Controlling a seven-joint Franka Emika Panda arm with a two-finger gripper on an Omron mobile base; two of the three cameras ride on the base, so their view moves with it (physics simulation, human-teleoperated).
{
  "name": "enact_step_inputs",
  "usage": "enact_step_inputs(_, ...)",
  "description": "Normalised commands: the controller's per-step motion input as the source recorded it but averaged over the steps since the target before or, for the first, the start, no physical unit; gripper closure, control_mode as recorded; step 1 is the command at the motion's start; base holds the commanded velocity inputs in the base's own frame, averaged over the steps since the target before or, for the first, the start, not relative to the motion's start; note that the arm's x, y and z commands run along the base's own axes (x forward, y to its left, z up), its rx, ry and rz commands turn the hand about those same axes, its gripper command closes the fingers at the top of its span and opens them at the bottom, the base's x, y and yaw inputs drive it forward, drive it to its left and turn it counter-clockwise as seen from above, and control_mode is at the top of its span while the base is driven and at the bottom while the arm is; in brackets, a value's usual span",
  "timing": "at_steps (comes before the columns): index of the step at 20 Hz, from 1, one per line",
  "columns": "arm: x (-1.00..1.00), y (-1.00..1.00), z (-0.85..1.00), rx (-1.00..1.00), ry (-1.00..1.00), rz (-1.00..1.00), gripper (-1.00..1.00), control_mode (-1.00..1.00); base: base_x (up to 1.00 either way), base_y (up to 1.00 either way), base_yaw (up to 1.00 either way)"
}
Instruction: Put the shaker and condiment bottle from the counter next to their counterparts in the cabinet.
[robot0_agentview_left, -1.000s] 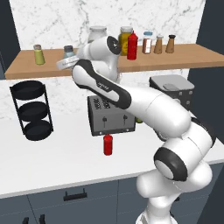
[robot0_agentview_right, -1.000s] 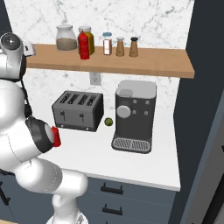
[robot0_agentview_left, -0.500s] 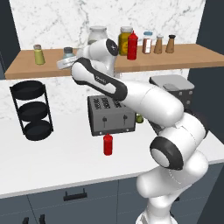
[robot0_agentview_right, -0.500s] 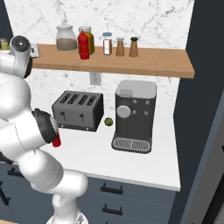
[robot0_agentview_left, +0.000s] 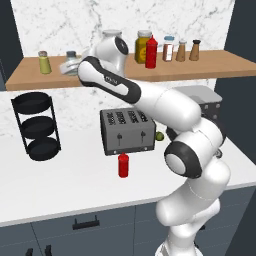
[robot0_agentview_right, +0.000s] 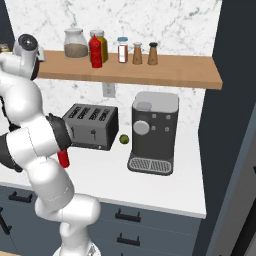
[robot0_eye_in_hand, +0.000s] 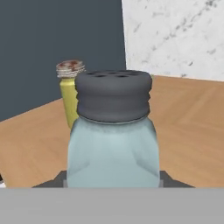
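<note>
My gripper (robot0_agentview_left: 70, 68) is shut on the pale blue-grey shaker (robot0_agentview_left: 71, 57), up at the left part of the wooden cabinet shelf (robot0_agentview_left: 210, 65). In the hand view the shaker (robot0_eye_in_hand: 113, 131) with its grey cap stands between my fingers, close over the shelf board (robot0_eye_in_hand: 192, 131); whether it touches the board I cannot tell. The yellow-green shaker (robot0_eye_in_hand: 70, 94) stands just behind it, also on the shelf (robot0_agentview_left: 45, 62). The taller red bottle with a nozzle (robot0_agentview_left: 151, 52) stands further right. The small red condiment bottle (robot0_agentview_left: 123, 165) stands upright on the counter before the toaster.
A dark toaster (robot0_agentview_left: 127, 131) sits mid-counter with a black three-tier rack (robot0_agentview_left: 37, 127) to its left. A coffee machine (robot0_agentview_right: 152, 132) and a lime (robot0_agentview_right: 123, 139) are at the right. Jars and spice shakers (robot0_agentview_right: 135, 52) line the shelf's middle.
The arm has reached further left along the shelf, carrying the shaker a little closer to the yellow-green shaker. The red bottle on the counter has not moved.
</note>
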Motion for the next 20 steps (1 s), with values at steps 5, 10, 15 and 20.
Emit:
enact_step_inputs(5,0.00,0.19,-0.10,0.00,0.00,0.11,1.00,-1.00,0.00,0.00,0.00)
enact_step_inputs(10,0.00,0.06,-0.16,0.00,-0.11,0.08,1.00,-1.00,0.00,0.00,0.00)
enact_step_inputs(15,0.11,0.00,-0.20,0.00,-0.18,0.03,1.00,-1.00,0.00,0.00,0.00)
enact_step_inputs(20,0.16,0.03,-0.06,0.03,0.00,0.00,1.00,-1.00,0.00,0.00,0.00)
